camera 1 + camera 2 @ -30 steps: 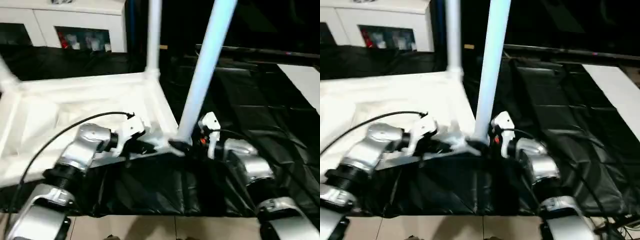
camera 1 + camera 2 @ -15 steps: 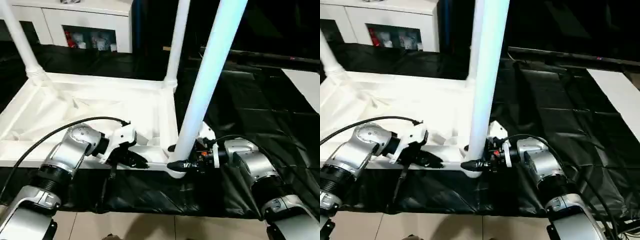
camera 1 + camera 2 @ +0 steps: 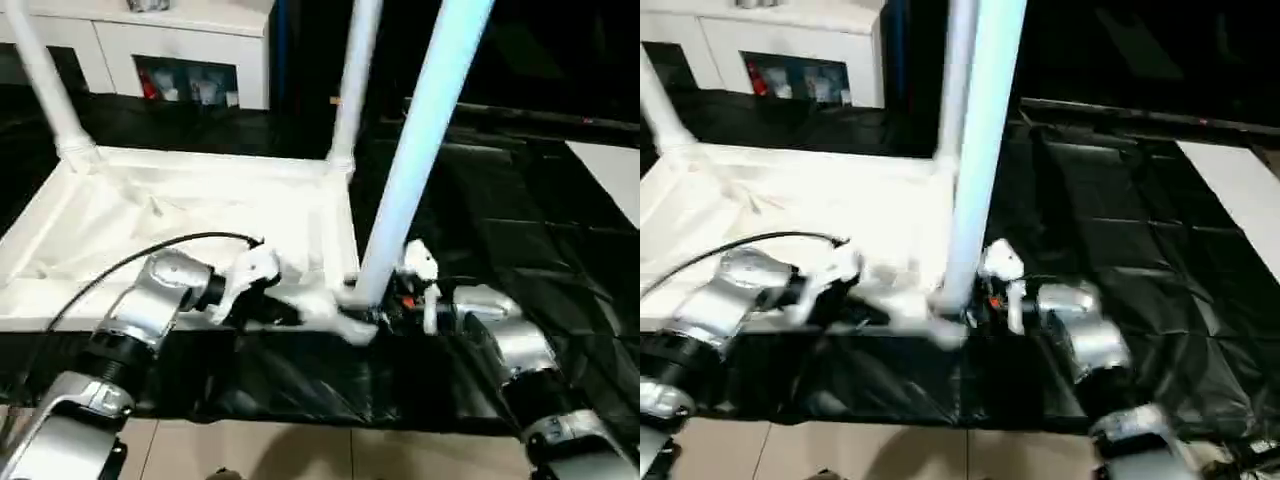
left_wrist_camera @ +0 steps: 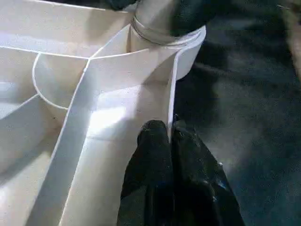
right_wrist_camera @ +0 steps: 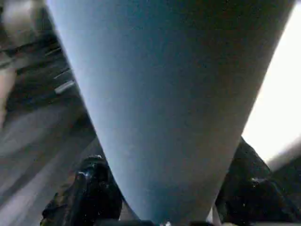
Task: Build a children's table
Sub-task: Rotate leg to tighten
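The children's table top (image 3: 180, 215) lies upside down on the black-covered work table, ribbed underside up. Three white legs stand in its corner sockets: far left (image 3: 42, 85), far right (image 3: 350, 95) and near right (image 3: 420, 150). My left gripper (image 3: 285, 312) is at the near rim beside the near right socket. In the left wrist view it (image 4: 165, 129) is shut on the thin rim wall (image 4: 172, 94). My right gripper (image 3: 375, 316) is at the base of the near right leg (image 5: 164, 94), and its black fingers (image 5: 94, 188) press on the leg from both sides.
The work table's front edge (image 3: 330, 425) runs just under both forearms, with floor tiles below. A white cabinet (image 3: 170, 45) stands at the back left and a white panel (image 3: 612, 170) lies at the far right. A black cable (image 3: 150, 255) arcs over my left forearm.
The right gripper's fingers have closed in on the base of the near right leg. The head view has shifted. The left gripper stays on the rim.
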`<state>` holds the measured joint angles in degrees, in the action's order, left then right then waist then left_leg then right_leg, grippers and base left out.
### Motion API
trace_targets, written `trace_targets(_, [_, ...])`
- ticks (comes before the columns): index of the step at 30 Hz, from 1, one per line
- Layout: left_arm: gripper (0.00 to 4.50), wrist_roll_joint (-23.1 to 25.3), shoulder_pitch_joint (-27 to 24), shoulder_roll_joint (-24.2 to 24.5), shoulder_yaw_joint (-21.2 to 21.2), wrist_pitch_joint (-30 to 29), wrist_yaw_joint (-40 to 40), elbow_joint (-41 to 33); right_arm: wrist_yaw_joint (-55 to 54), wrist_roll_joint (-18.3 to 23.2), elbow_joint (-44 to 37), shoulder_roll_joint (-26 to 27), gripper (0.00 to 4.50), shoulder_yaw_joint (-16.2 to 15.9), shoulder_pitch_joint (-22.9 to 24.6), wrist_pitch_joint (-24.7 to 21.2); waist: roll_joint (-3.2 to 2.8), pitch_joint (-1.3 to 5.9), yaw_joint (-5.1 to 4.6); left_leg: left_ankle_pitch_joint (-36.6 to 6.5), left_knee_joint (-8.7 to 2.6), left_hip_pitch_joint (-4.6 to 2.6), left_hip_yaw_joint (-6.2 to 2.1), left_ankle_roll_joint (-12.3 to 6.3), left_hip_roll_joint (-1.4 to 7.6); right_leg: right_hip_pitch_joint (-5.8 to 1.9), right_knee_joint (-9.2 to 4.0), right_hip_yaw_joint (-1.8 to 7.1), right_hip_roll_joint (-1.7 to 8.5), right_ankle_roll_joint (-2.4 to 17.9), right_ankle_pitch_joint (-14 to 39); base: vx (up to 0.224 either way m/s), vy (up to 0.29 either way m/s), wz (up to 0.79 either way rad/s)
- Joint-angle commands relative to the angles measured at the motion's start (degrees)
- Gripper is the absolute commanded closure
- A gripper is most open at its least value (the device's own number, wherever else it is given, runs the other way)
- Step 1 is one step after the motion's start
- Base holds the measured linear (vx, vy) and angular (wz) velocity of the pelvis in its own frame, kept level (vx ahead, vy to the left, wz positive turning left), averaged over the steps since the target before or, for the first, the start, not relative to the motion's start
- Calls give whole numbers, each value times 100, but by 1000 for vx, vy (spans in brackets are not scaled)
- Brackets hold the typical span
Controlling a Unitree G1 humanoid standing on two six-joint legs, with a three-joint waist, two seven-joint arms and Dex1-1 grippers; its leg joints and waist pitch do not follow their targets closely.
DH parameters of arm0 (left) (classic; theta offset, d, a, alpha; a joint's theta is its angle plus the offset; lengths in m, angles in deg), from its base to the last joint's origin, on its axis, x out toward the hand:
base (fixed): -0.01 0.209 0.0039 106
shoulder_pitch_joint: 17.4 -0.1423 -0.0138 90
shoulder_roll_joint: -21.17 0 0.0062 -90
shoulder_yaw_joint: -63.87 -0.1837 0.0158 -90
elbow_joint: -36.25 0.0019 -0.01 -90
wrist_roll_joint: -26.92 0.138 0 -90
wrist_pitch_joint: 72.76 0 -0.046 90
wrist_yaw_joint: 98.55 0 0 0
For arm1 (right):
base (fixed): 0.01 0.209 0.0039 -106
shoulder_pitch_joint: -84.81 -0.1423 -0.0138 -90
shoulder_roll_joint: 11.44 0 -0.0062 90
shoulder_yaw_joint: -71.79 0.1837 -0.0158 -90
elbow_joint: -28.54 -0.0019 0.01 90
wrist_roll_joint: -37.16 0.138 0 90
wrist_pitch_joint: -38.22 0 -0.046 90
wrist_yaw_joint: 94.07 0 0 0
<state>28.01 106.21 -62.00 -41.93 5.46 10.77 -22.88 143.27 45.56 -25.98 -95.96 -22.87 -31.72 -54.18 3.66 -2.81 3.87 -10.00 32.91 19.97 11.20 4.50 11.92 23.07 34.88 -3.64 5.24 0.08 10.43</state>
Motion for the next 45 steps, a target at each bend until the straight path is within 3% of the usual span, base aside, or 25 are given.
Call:
trace_targets(1, [450, 17, 120, -509, 19, -205, 826, 70, -659, -68, 278, 456, 237, -140, 131, -73, -64, 268, -77, -2328, -414, -100, -126, 232, 133, -112, -612, 206, 299, 753, 3071, 0, 0, 0])
trace_targets(2, [450, 25, 130, -626, 37, -251, 996, 64, -962, -65, 356, 613, 241, -75, 114, -56, -25, 270, -89, -2360, -413, -95, -139, 208, 131, -120, -631, 191, 300, 695, 3185, 0, 0, 0])
trace_targets(6, [450, 66, 175, -1063, 52, -444, 1522, -43, -2193, -57, 748, 1285, 246, 138, -135, -101, -3, 257, -206, -2511, -421, -66, -179, 181, 118, -94, -704, 150, 308, 471, 3593, 0, 0, 0])
trace_targets(9, [450, 86, 169, -1120, -9, -490, 1525, -106, -2437, -45, 842, 1536, 246, 154, -284, -85, -46, 270, -280, -2602, -460, -11, -235, 196, 119, -145, -707, 109, 318, 434, 3532, 0, 0, 0])
trace_targets(11, [450, 134, 157, -1085, -41, -519, 1505, -134, -2450, -108, 805, 1661, 246, 137, -325, 18, -57, 264, -293, -2748, -471, -45, -244, 191, 122, -117, -735, 104, 312, 446, 3460, 0, 0, 0])
trace_targets(14, [450, 175, 143, -984, -25, -514, 1455, -128, -2438, -7, 814, 1736, 176, 259, -363, 57, -65, 278, -329, -2820, -490, -49, -239, 169, 133, -125, -719, 117, 303, 606, 3054, 0, 0, 0])
trace_targets(15, [450, 179, 129, -916, -14, -494, 1403, -136, -2378, 26, 784, 1699, 176, 287, -360, 46, -92, 268, -336, -2871, -486, -67, -229, 147, 127, -93, -714, 139, 302, 677, 2967, 0, 0, 0])
trace_targets(20, [450, 138, 63, -551, -37, -357, 911, -211, -1797, 41, 498, 1230, 130, 220, -256, -32, -90, 287, -356, -2725, -492, -31, -209, 100, 129, -137, -661, 176, 289, 853, 2572, 0, 0, 0])
trace_targets(21, [450, 127, 65, -433, -35, -260, 736, -181, -1488, 79, 402, 1015, 124, 206, -225, -114, -98, 295, -341, -2591, -494, -11, -208, 55, 127, -171, -640, 177, 286, 900, 2402, 0, 0, 0])
trace_targets(25, [450, 42, 81, -170, 5, -13, 255, -98, -729, 15, 239, 448, 79, 54, -180, -216, -86, 341, -303, -2004, -446, -15, -130, -96, 146, -181, -547, 214, 277, 1206, 1596, 0, 0, 0])
trace_targets(26, [450, 21, 75, -103, -10, 61, 103, -102, -529, -16, 221, 314, 72, 0, -177, -231, -125, 340, -308, -1940, -445, -13, -124, -96, 144, -182, -532, 221, 273, 1255, 1502, 0, 0, 0])
trace_targets(27, [450, 8, 71, -57, -22, 121, -2, -105, -388, -34, 208, 223, 72, -37, -174, -243, -105, 350, -298, -1792, -429, -4, -106, -126, 139, -206, -523, 216, 270, 1319, 1341, 54, -29, 7])
trace_targets(28, [450, -28, 54, 29, -43, 110, -176, -149, -150, -84, 213, 82, 72, -111, -180, -180, -113, 371, -255, -1624, -404, -39, -81, -166, 142, -201, -496, 222, 264, 1403, 1100, 60, -30, 8])
trace_targets(29, [450, -85, 29, 157, -79, 125, -451, -221, 262, -118, 202, -122, 72, -233, -187, -123, -134, 380, -230, -1378, -396, -14, -76, -208, 144, -236, -440, 223, 253, 1505, 755, 60, -30, 8])
trace_targets(30, [450, -85, 29, 157, -79, 125, -451, -221, 262, -118, 202, -122, 72, -233, -187, -123, -134, 380, -230, -1378, -396, -14, -76, -208, 144, -236, -440, 223, 253, 1505, 755, 60, -24, 4])
trace_targets(31, [450, -124, 15, 238, -102, 156, -643, -257, 615, -122, 171, -269, 72, -332, -192, -125, -122, 397, -192, -1047, -380, -7, -63, -288, 144, -264, -371, 217, 234, 1621, 219, 0, 0, 0])
trace_targets(34, [450, -188, -2, 428, -181, 288, -1038, -269, 1356, -119, 114, -560, 72, -578, -224, -233, -126, 393, -137, -781, -357, -4, -48, -442, 154, -303, -312, 203, 220, 1758, -188, 0, 0, 0])
trace_targets(36, [450, -195, -4, 464, -196, 299, -1091, -271, 1471, -128, 110, -608, 72, -630, -237, -236, -127, 388, -117, -784, -355, -5, -39, -447, 167, -302, -310, 196, 223, 1775, -155, 0, 0, 0])
trace_targets(38, [450, -186, 9, 585, -239, 363, -1281, -225, 1802, -171, 169, -697, 87, -769, -324, -257, -116, 355, -82, -1168, -380, -12, -37, -305, 180, -287, -368, 198, 246, 1674, 535, 0, 0, 0])
trace_targets(39, [450, -177, 17, 621, -252, 400, -1338, -202, 1856, -146, 205, -697, 97, -785, -370, -262, -116, 355, -82, -1168, -380, -12, -37, -305, 180, -287, -368, 198, 246, 1674, 535, 0, 0, 0])
trace_targets(40, [450, -171, 21, 643, -258, 426, -1371, -186, 1875, -126, 229, -691, 107, -791, -400, -265, -102, 328, -61, -1465, -396, -27, -40, -167, 187, -257, -416, 213, 261, 1541, 1093, 0, 0, 0])
trace_targets(43, [450, -183, 30, 690, -248, 437, -1412, -163, 1937, -57, 274, -636, 129, -788, -466, -275, -99, 314, -32, -1770, -411, -59, -59, 0, 186, -212, -472, 231, 277, 1316, 1780, 0, 0, 0])
trace_targets(45, [450, -192, 22, 723, -242, 447, -1417, -126, 2023, -63, 303, -608, 151, -850, -469, -265, -103, 317, -29, -1764, -416, -45, -72, 33, 183, -215, -473, 232, 276, 1267, 1845, 0, 0, 0])
